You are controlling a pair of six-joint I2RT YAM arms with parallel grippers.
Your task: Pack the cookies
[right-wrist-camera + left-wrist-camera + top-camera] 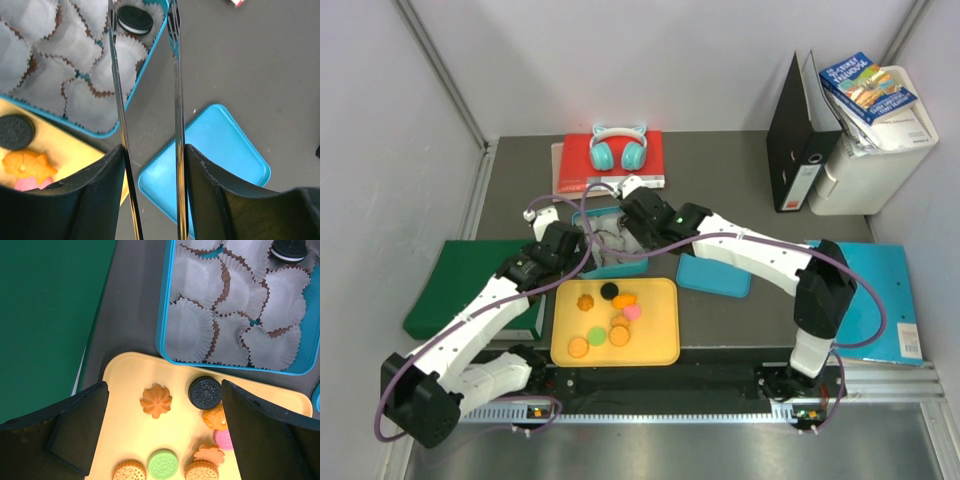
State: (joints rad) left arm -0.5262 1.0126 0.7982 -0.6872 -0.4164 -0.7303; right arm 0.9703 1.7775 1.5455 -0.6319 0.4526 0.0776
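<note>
Right end effector [142,6] parted, empty, over blue box [131,95]; left end effector [165,407] spread, empty, over tray [122,385].

From above, the arms [740,250] cover part of the blue box [623,267]; you still see much of it. On the left wrist view, the left tool [164,390] has its right finger [260,440] in front of part of the pink cookie [223,439] and of the orange cookie [214,417] above it. The top edge cuts the black cookie [288,251] in the box. On the right wrist view, the right tool [141,4] has long fingers [176,75] that run off the top edge, tips unseen.
</note>
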